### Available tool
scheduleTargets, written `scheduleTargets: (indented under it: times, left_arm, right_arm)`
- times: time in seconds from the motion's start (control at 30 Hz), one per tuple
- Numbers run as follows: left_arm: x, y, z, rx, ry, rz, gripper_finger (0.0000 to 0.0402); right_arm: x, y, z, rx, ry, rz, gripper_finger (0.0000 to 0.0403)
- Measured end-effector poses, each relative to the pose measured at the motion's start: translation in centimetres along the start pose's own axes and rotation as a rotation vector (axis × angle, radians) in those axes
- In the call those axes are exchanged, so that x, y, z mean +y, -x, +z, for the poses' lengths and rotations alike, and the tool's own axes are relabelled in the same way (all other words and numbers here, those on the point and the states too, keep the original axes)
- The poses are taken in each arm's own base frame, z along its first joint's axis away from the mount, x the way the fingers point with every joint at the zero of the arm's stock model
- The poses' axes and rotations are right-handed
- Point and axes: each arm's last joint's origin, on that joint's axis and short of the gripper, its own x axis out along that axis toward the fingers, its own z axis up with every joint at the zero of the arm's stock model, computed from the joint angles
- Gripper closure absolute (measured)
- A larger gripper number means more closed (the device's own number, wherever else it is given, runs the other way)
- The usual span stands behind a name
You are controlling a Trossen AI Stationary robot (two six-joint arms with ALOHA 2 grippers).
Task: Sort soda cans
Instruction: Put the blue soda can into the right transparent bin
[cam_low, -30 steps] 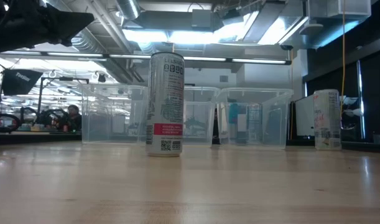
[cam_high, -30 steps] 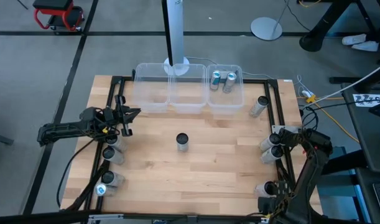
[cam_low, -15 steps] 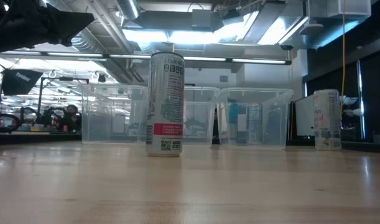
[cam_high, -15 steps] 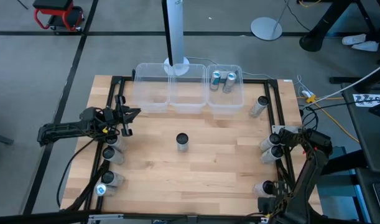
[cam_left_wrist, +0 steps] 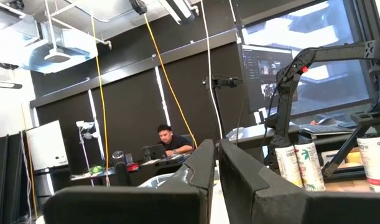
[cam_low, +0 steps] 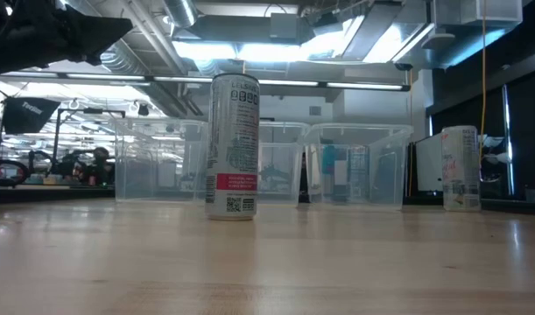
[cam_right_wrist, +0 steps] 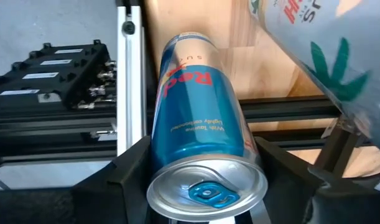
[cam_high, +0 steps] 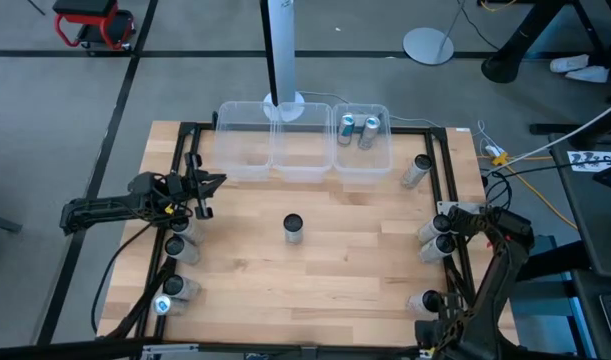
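My right gripper (cam_high: 441, 231) stands at the table's right edge, pointing steeply down, shut on a blue soda can (cam_right_wrist: 199, 118) with a silver top. A silver can with green leaf marks (cam_right_wrist: 314, 56) stands right beside it. My left gripper (cam_high: 213, 183) hangs shut above the table's left side, holding nothing. One can (cam_high: 293, 228) stands upright alone at mid-table. Another can (cam_high: 417, 170) stands near the far right. Two cans (cam_high: 357, 131) lie in the right-hand clear bin (cam_high: 385, 160). My right gripper pinches the blue can's side wall just below its top rim (cam_right_wrist: 153, 163) between its two fingers. One finger (cam_right_wrist: 130, 171) is on each side. The fingers come from above, slanting down along the can. Whether the can's lower end is off the table cannot be told.
Three clear bins (cam_high: 270, 150) line the far edge. More cans stand along the left edge (cam_high: 175, 248) and at the near right (cam_high: 425, 300). A black frame rail (cam_high: 447, 170) runs around the tabletop. Bare wood lies around the middle can.
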Motion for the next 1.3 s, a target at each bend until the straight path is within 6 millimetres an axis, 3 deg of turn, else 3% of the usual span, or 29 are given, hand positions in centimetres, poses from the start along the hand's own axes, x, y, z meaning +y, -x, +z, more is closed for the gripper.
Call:
scheduleTargets:
  times: [0.63,1.0,1.3]
  left_arm:
    - [0.0,0.0,0.0,0.000,0.001,0.000,0.0384]
    - [0.0,0.0,0.0,0.000,0.002,0.000,0.0384]
    - [0.0,0.0,0.0,-0.001,0.003,-0.001,0.0384]
  right_arm:
    - [1.5,5.1,-1.2,-0.121,0.031,0.156,0.0172]
    - [1.4,6.3,1.8,-0.422,0.082,0.171,0.0172]
    - [-0.1,7.9,5.2,-0.583,0.202,0.114,0.0172]
